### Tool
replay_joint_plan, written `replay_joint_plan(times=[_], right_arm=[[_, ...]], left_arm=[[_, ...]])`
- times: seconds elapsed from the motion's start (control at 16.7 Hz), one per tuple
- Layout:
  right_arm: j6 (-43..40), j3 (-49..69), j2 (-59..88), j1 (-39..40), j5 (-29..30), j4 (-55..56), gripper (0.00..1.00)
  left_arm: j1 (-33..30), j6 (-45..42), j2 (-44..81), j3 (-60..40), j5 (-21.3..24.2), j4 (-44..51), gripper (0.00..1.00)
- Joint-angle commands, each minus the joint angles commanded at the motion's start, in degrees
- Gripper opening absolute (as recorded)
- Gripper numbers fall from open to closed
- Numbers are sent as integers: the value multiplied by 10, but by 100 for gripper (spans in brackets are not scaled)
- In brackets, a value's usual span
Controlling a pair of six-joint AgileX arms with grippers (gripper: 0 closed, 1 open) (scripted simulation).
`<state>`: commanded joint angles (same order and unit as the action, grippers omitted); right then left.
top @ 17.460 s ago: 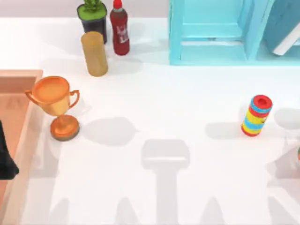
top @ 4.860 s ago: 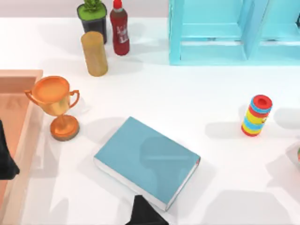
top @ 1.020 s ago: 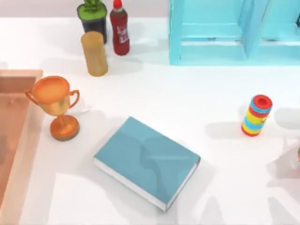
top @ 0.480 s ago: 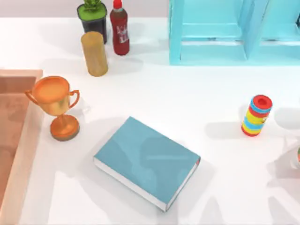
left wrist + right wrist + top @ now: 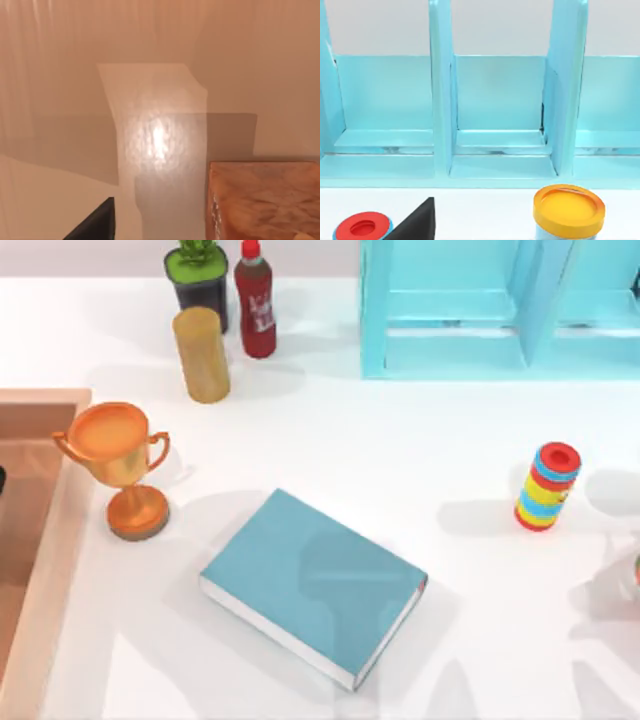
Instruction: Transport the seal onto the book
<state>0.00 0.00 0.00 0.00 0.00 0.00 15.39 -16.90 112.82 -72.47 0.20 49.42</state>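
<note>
1. The seal (image 5: 265, 202) sits close under my left wrist camera as a reddish-brown, marbled block. It rests on pale wood, which I take to be the floor of the wooden tray (image 5: 50, 550) at the left edge of the top view. The frame edge cuts it off, so I cannot make out its tan base or its full outline.
2. My left pincer (image 5: 95, 227) hovers low inside that tray, just beside the seal and not touching it. I judge it is there to line up a grasp. I see one dark tip, so I cannot tell whether the pincer is wide or narrow.
3. The book (image 5: 315, 590) lies flat at the lower centre of the top view, teal cover up and turned at an angle. It is well apart from the tray and nothing rests on it, so it makes a broad landing place for the seal.
4. The trophy (image 5: 120, 465) stands upright between the tray and the book, near the tray's rim. I judge the carry has to clear it.
5. My right pincer (image 5: 415, 225) is parked at the right side of the table, facing the shelf unit (image 5: 495, 115). Near it are the ring stack (image 5: 547, 487) and a yellow-lidded jar (image 5: 568, 206). I cannot tell its opening.
6. At the upper left of the top view stand a yellow cylinder (image 5: 202, 353), a red bottle (image 5: 256, 300) and a potted plant (image 5: 198, 275), which the frame cuts.
</note>
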Motion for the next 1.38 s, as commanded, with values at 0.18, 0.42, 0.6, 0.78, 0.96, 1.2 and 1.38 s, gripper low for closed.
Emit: replay_joint_plan(times=[0.18,0.42,0.6,0.78,0.96,1.2,1.38], right_arm=[[0,0,0,0,0,0,100],[0,0,0,0,0,0,100],[0,0,0,0,0,0,100],[0,0,0,0,0,0,100],[0,0,0,0,0,0,100],[0,0,0,0,0,0,100],[0,0,0,0,0,0,100]], left_arm=[[0,0,0,0,0,0,85],[0,0,0,0,0,0,55],[0,0,0,0,0,0,32],[0,0,0,0,0,0,10],[0,0,0,0,0,0,0],[0,0,0,0,0,0,0],[-1,-1,-1,0,0,0,0]])
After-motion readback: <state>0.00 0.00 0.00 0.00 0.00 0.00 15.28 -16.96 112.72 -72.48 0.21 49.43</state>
